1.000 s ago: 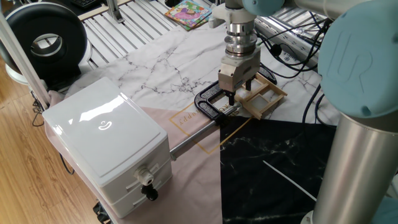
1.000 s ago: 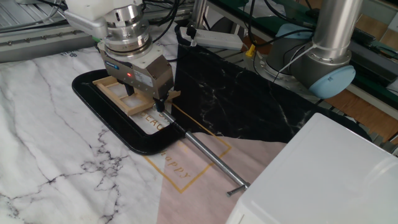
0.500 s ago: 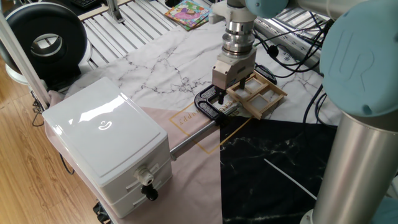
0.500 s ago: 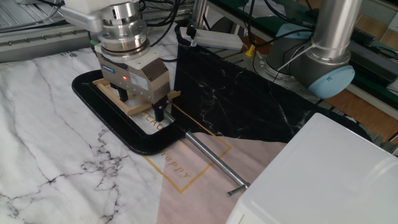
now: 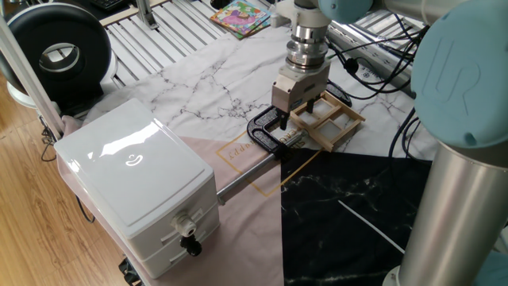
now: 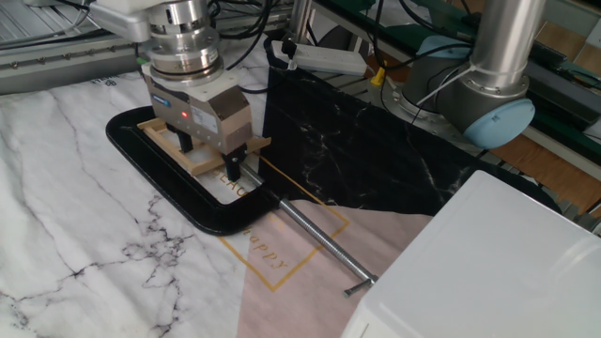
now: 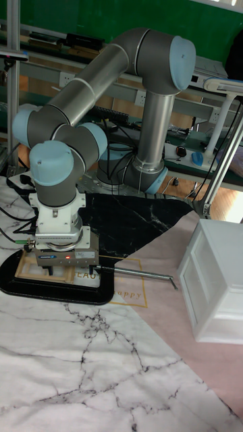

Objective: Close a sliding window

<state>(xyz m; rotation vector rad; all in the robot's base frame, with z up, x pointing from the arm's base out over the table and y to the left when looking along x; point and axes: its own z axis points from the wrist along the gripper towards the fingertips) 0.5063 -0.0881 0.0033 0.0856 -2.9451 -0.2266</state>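
The sliding window lies flat on the marble cloth: a tan wooden frame at the opening of a black C-clamp point(image 5: 264, 136) point(image 6: 184, 203) point(image 7: 64, 291). My gripper point(image 5: 298, 116) point(image 6: 208, 156) point(image 7: 66, 270) points straight down onto it, open. One finger point(image 6: 232, 169) stands just outside the window's end rail, in the uncovered part of the clamp's opening. The other finger point(image 6: 185, 143) sits in a pane. Printed cloth shows through the uncovered opening beside the rail.
A thin metal rod point(image 6: 310, 231) point(image 7: 138, 273) runs from the clamp toward the big white box point(image 5: 139, 179) point(image 7: 217, 280). A black marble sheet point(image 6: 357, 150) lies beside the clamp. The arm's base point(image 6: 498, 94) and cables stand behind it.
My gripper has shifted a little along the clamp, away from the rod, and the window is in nearly the same place.
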